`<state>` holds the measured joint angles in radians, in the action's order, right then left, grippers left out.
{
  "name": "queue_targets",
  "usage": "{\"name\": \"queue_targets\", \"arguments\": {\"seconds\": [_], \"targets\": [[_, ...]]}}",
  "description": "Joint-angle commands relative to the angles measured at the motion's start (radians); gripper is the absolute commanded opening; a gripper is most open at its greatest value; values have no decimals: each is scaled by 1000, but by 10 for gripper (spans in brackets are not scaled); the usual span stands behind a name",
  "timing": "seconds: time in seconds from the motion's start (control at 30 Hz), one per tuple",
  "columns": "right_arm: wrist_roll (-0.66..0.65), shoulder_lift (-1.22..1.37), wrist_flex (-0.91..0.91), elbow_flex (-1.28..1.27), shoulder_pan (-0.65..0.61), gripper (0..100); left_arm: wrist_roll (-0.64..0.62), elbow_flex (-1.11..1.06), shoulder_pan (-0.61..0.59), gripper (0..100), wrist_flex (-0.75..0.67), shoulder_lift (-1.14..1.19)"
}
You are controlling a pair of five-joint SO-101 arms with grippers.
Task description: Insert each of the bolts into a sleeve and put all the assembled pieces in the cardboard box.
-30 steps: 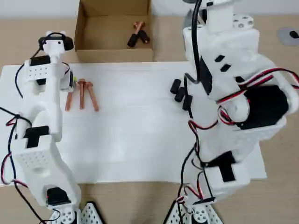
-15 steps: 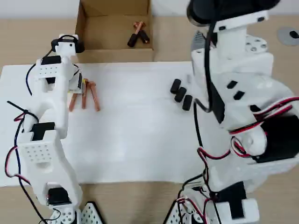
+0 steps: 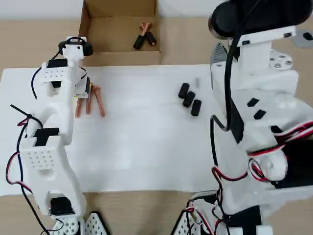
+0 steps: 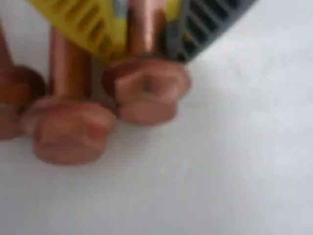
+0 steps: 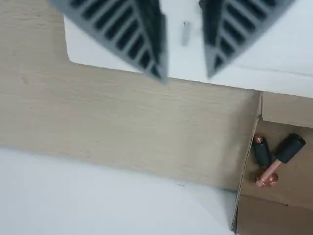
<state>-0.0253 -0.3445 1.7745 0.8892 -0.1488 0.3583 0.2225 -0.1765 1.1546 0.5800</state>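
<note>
L gripper [image 4: 140,49] pinched on copper-coloured flanged metal bolt [image 4: 146,90] shank, by head | R gripper [image 5: 183,58] part-open, empty | bolt prob. light, stiff, slick: grip mid-shank, square-on

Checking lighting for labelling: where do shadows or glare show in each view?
High view: even light, no glare on the white mat, faint shadows by the sleeves. Left wrist view: soft shadow under the bolts. Right wrist view: no glare on the table.
</note>
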Motion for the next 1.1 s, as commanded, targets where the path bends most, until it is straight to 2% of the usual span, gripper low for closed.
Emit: {"name": "queue_targets", "arguments": {"seconds": [0.0, 0.2, 0.37, 0.57, 0.83, 1.0, 1.07], "targets": [[-14, -39, 11, -35, 15, 55, 2, 55, -26, 9, 37, 5], [-14, -87, 8, -131, 16, 54, 2, 163, -26, 10, 189, -194], [-11, -105, 11, -237, 12, 54, 5, 193, -44, 10, 296, -472], [-8, -105, 6, -498, 12, 54, 2, 178, -12, 10, 414, -819], [-6, -104, -172, -796, 15, 55, 8, -61, -9, 10, 431, -1145], [149, -38, -288, -897, -2, 61, 84, -281, 55, 10, 434, -1337], [195, 27, -299, -892, -1, 95, 115, -376, 106, 10, 434, -1434]]}}
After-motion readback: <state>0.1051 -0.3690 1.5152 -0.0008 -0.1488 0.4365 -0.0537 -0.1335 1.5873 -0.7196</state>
